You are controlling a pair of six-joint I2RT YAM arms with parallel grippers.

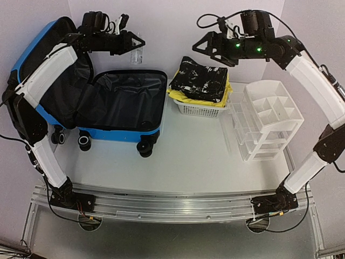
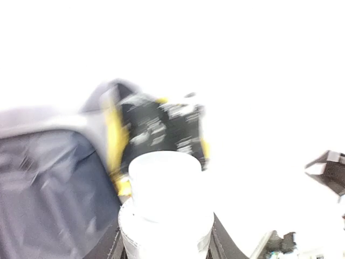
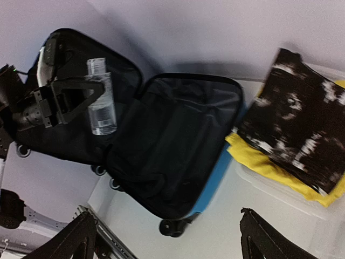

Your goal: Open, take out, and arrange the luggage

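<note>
At the near edge, both arm bases are bolted to a long aluminium rail (image 1: 172, 208) along the pale grey table (image 1: 183, 167).

Further in on the left lies the luggage (image 1: 124, 102), a large bright blue hard-shell suitcase. It is unzipped and spread open, with its black wheels (image 1: 145, 147) facing the near edge. One half lies flat with its black lining upward. The other half stands tilted up on the left, beside the left arm. No contents can be made out on the lining of either half.

To the right, a white plastic drawer organiser (image 1: 267, 121) with open compartments stands on the table, well apart from the suitcase. Between the two, and further back, sits a white slatted plastic basket (image 1: 200, 109). It holds folded yellow cloth (image 1: 180, 96), and a black-and-white patterned soft bag (image 1: 202, 81) lies on top of that.

Farthest back, the left gripper (image 1: 133, 44) is raised above the far rim of the flat half. It is clamped on a small clear plastic bottle (image 3: 101, 110), which hangs in the air, touching nothing else. The left wrist view is heavily blurred and shows the bottle's pale round top close up between the fingers.

The right gripper (image 1: 204, 48) hovers high over the far side of the basket, empty. In its own wrist view its two dark fingers (image 3: 75, 240) are spread wide apart.
</note>
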